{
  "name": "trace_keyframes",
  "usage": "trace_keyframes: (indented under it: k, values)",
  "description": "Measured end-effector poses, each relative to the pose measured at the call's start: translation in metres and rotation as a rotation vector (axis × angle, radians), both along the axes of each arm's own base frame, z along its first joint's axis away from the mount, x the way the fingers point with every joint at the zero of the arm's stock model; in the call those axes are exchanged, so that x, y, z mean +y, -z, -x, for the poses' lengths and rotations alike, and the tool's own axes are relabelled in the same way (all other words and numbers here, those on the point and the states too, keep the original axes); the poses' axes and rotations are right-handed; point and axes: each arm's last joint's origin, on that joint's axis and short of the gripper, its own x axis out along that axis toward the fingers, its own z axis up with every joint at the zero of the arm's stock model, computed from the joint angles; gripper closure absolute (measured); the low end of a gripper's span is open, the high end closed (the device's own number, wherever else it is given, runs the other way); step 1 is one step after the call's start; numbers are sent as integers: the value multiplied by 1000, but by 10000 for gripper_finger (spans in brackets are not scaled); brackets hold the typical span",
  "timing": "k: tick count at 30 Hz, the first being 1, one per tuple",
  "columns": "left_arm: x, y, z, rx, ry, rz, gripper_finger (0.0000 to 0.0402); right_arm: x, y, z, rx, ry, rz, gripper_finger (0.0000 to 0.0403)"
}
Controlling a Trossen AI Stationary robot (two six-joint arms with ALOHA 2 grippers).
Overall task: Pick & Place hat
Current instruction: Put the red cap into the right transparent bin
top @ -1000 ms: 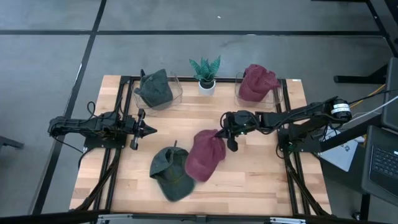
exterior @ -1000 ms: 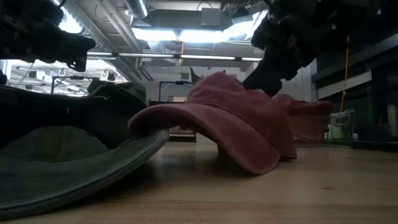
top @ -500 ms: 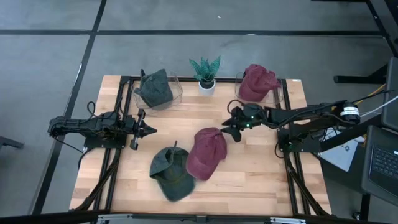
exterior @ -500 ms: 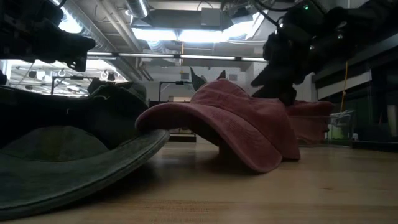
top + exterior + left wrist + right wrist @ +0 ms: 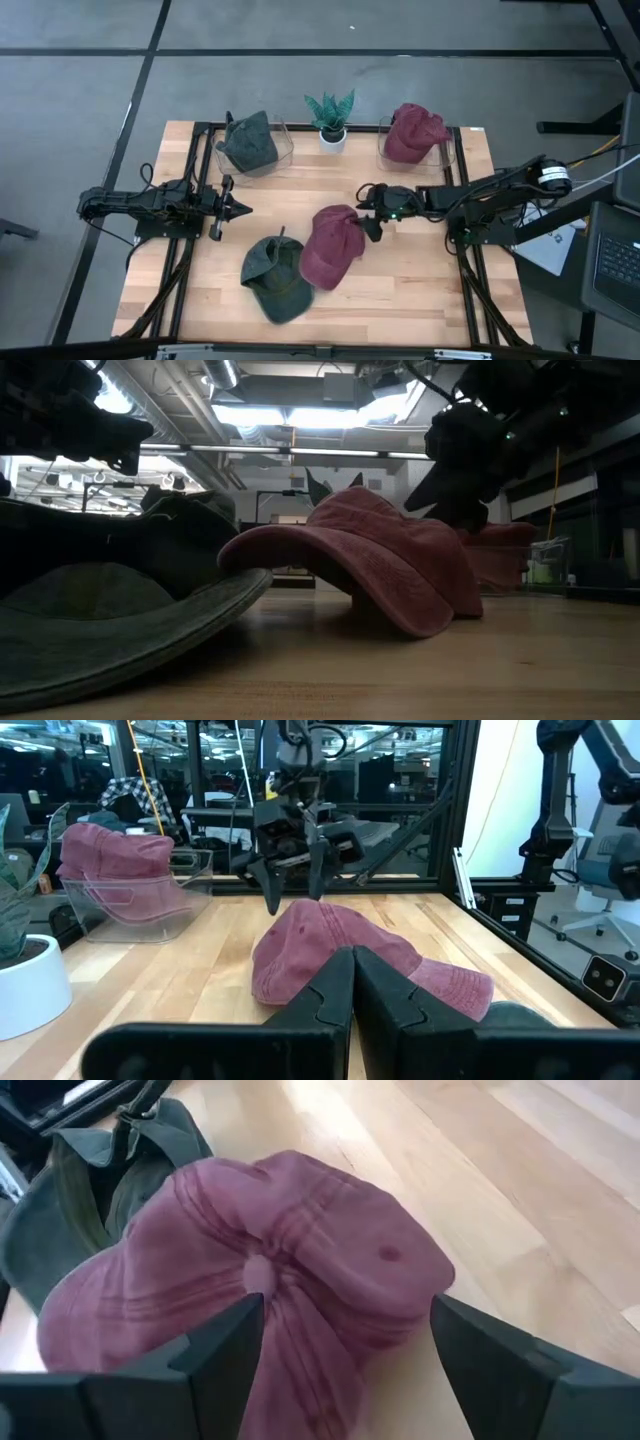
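Red hat sitting loose on the worktop, right end effector spread open right over it

The red hat (image 5: 331, 246) lies on the wooden worktop (image 5: 420, 290) with its brim overlapping the green hat (image 5: 272, 277) next to it. The right end effector (image 5: 370, 210) hovers at the red hat's crown edge, fingers (image 5: 215, 1345) spread wide on either side of the crown, not gripping anything. The left end effector (image 5: 238, 209) is shut tight with nothing in it, parked well away from the red hat, on the far side of the green one. Beyond the red hat there's a little potted plant (image 5: 330, 118), flanked by two clear bins: one (image 5: 280, 150) with another green hat (image 5: 249, 141), the other (image 5: 448, 148) with another red hat (image 5: 413, 131).
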Motion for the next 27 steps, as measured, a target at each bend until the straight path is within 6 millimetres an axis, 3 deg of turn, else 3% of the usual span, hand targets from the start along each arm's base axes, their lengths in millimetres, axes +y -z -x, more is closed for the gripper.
trace_keyframes:
  k: [17,27]
  values:
    - [0,0,0,0,0,0,396,21,1,-36,1,-76,34,117]
    - [0,0,0,0,0,0,396,24,-1,-39,-4,-120,63,126]
